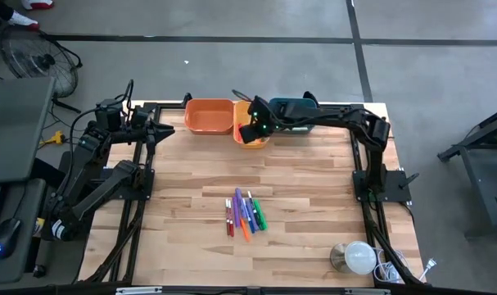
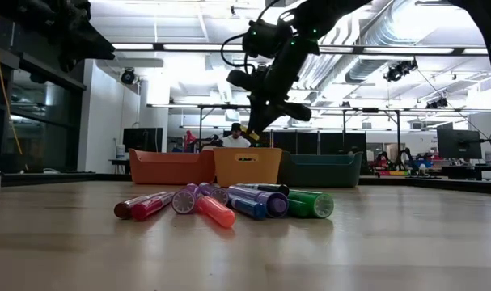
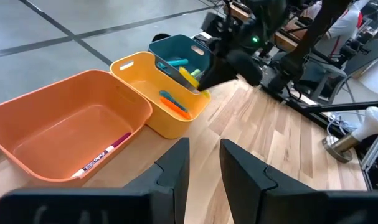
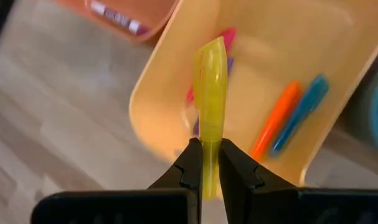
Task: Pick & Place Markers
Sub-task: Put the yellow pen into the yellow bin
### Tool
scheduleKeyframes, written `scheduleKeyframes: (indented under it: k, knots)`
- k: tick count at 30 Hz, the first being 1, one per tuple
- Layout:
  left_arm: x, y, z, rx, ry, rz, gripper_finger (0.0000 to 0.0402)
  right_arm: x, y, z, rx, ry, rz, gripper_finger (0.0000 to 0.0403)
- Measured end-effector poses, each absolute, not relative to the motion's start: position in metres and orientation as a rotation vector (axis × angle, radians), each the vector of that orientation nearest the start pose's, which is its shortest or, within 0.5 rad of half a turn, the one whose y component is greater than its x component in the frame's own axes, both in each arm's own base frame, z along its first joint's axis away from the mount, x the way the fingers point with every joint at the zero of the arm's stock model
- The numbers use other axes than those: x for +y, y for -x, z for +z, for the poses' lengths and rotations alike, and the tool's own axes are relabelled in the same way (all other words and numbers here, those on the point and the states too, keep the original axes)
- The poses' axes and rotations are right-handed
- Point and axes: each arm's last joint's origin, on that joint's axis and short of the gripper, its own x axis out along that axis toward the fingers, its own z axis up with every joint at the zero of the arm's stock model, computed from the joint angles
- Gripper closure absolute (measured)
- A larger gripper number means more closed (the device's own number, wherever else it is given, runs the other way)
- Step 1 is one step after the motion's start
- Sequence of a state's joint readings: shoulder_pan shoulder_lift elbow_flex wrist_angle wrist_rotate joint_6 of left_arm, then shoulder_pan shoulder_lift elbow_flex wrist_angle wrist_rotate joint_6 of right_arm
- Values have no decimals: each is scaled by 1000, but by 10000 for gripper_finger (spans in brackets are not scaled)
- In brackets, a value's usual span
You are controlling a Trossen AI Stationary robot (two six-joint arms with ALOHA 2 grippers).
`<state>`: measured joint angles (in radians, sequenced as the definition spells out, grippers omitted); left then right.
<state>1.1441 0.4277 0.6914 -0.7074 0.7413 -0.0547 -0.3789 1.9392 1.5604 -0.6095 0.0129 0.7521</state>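
Observation:
A yellow marker [image 4: 212, 87] sits in my right gripper [image 4: 205, 149], which is shut on it and hangs above the yellow bin [image 1: 255, 141] at the table's far edge. That bin holds orange, blue and pink markers [image 4: 276, 127]. Several markers [image 1: 245, 215] in red, orange, purple, blue and green lie in a heap on the table's middle, toward the near side. The orange bin [image 1: 209, 116] has one marker [image 3: 106, 153] in it, and the teal bin [image 1: 297, 108] stands to the right of the yellow one. My left gripper [image 3: 204, 163] is open and waits in the air beside the orange bin. My right gripper pinches the yellow marker between its two fingers near one end [image 4: 210, 138]. The fingers slant down from the table's right side, and the marker runs on past the fingertips in line with them. It is lifted clear, its free end over the yellow bin.
A white bulb-shaped object on a metal base [image 1: 356, 257] stands at the near right corner. Black frame rails [image 1: 371, 205] run along both sides of the table. Bare wood lies between the bins and the marker heap.

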Motion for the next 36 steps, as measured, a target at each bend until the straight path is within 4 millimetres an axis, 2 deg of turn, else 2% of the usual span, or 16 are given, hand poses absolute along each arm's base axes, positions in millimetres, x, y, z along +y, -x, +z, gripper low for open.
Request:
scheduleKeyframes:
  k: [8, 14, 18, 26, 36]
  knots:
    - [66, -51, 297, 264, 354, 399, 314, -164, -394, 236, 685, -917, -742, 381]
    - [66, -51, 296, 271, 338, 419, 314, -167, -401, 212, 712, -980, -798, 381]
    - [66, -51, 296, 273, 328, 418, 314, -169, -404, 202, 714, -996, -825, 381]
    - [66, -51, 296, 272, 330, 410, 314, -169, -403, 201, 707, -1004, -859, 354]
    - [66, -51, 296, 276, 335, 409, 314, -166, -405, 201, 731, -996, -813, 355]
